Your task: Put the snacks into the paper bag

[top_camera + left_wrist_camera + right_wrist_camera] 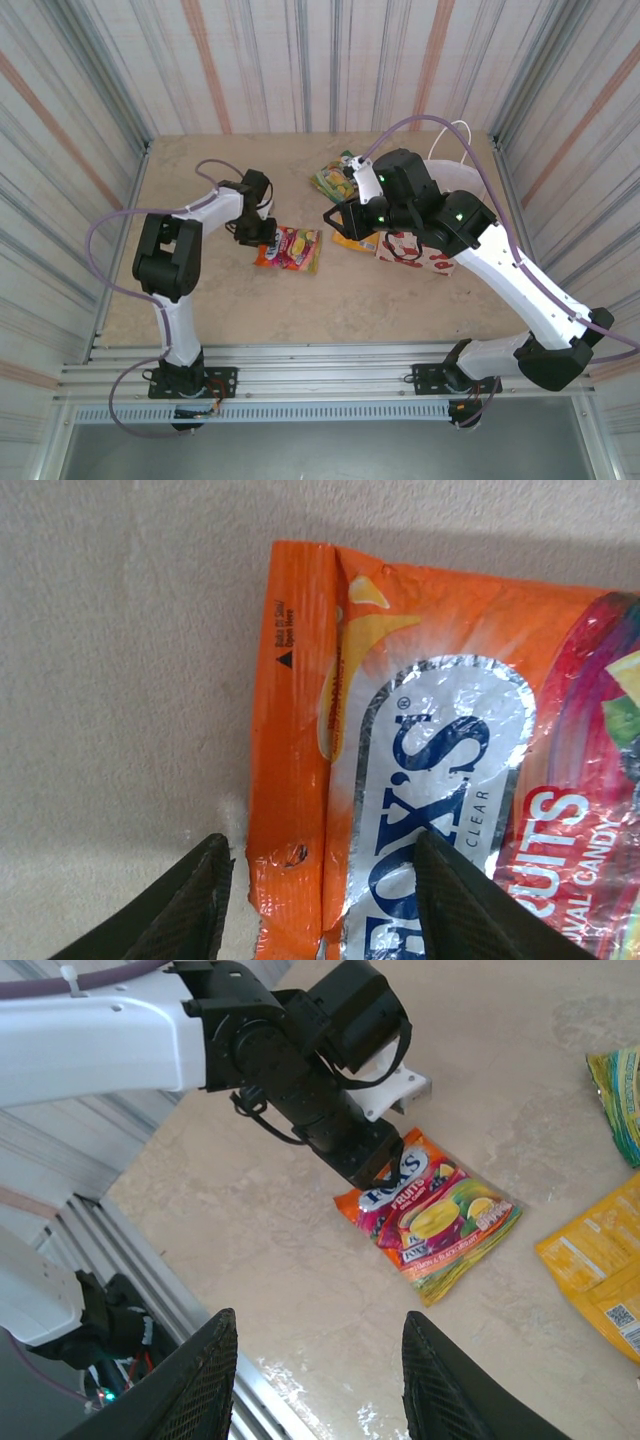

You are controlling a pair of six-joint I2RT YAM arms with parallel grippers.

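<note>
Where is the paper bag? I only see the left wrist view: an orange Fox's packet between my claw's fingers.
Observer: The paper bag lies right of that red-orange packet, partly under the right arm.
Operator: Anything between them?
Observer: An orange-yellow packet lies flat between them, next to the bag.
Operator: Other snacks?
Observer: A green-yellow packet lies farther back, beyond the orange-yellow one.
</note>
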